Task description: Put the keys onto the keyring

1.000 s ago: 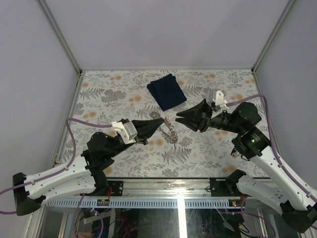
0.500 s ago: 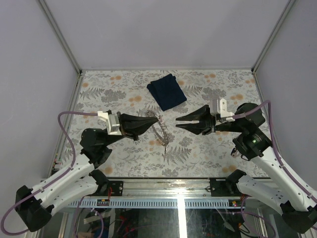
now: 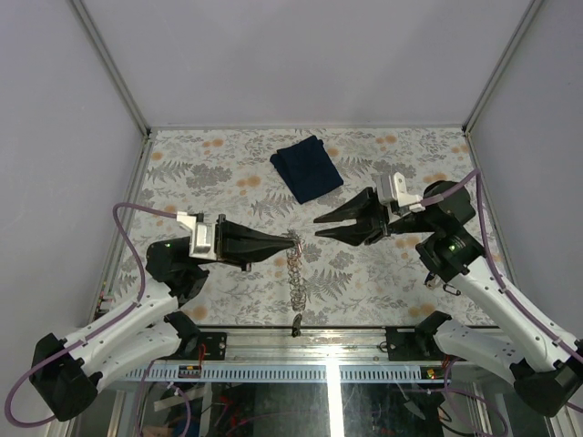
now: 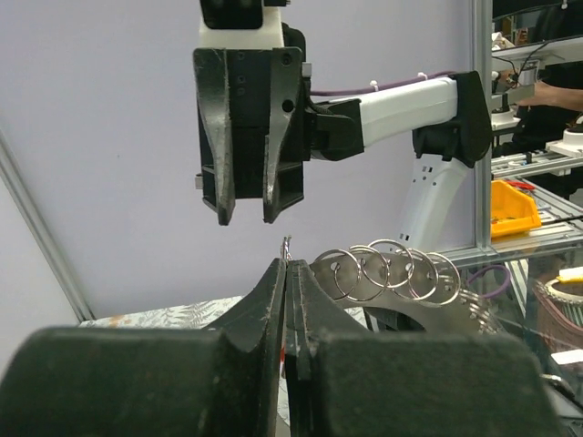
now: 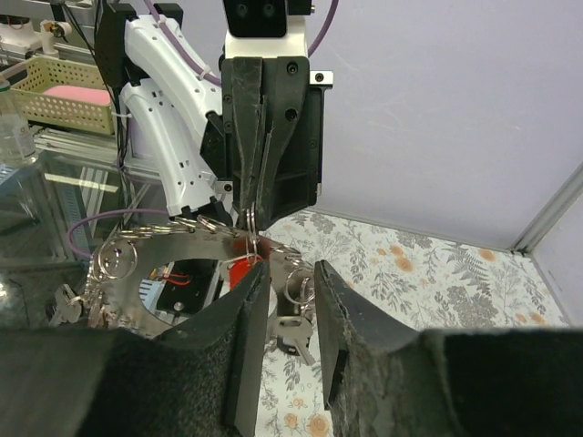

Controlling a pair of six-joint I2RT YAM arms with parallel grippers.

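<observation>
My left gripper [image 3: 293, 239] is shut on one ring of the keyring [image 3: 294, 269], a silvery chain of linked rings that hangs down from its tips above the table. In the left wrist view the shut gripper [image 4: 287, 267] pinches a ring edge, and the linked rings [image 4: 392, 270] trail to the right. My right gripper [image 3: 319, 227] is open and empty, tip to tip with the left one, a small gap apart. In the right wrist view its open gripper [image 5: 290, 278] frames a red key head [image 5: 239, 270] and a small dark-headed key [image 5: 293, 330] hanging on the chain.
A dark blue folded cloth [image 3: 307, 168] lies at the back middle of the flowered table [image 3: 392, 273]. Grey walls with metal posts close in the back and both sides. A dark key [image 3: 296, 320] dangles at the chain's low end near the table's front edge.
My left gripper has turned and risen a little with the keyring, so the chain now hangs straight down. My right gripper has moved a little left toward it.
</observation>
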